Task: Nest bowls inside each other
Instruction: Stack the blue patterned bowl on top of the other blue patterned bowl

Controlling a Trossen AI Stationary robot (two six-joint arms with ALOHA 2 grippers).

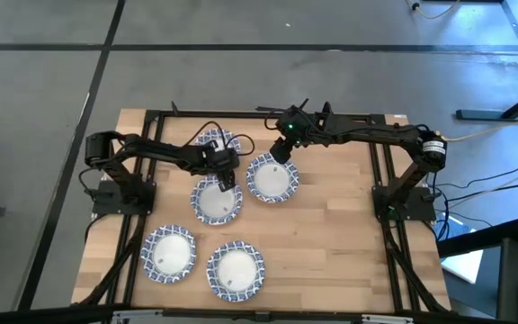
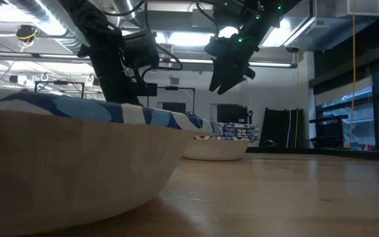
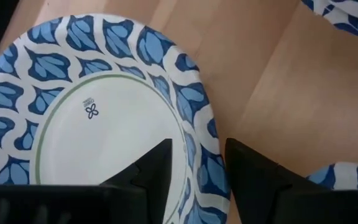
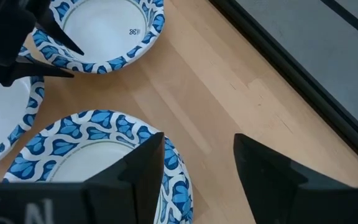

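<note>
Five blue-and-white patterned bowls sit upright on the wooden table. My left gripper is open at the near rim of the far bowl; in the left wrist view one finger stands over the white inside and the other outside the rim. My right gripper is open and raised in the air above the far rim of the middle bowl, also seen under the fingers. A third bowl lies at the middle left, partly hidden by the left arm. My left gripper comes at the far bowl from above, its fingers on either side of the near rim. I cannot tell whether they touch the rim. The bowl rests flat on the table.
Two more bowls lie near the front edge, one on the left and one beside it; the nearest fills the low view's left. Bare wood spreads over the table's right half. Black frame rails border the table.
</note>
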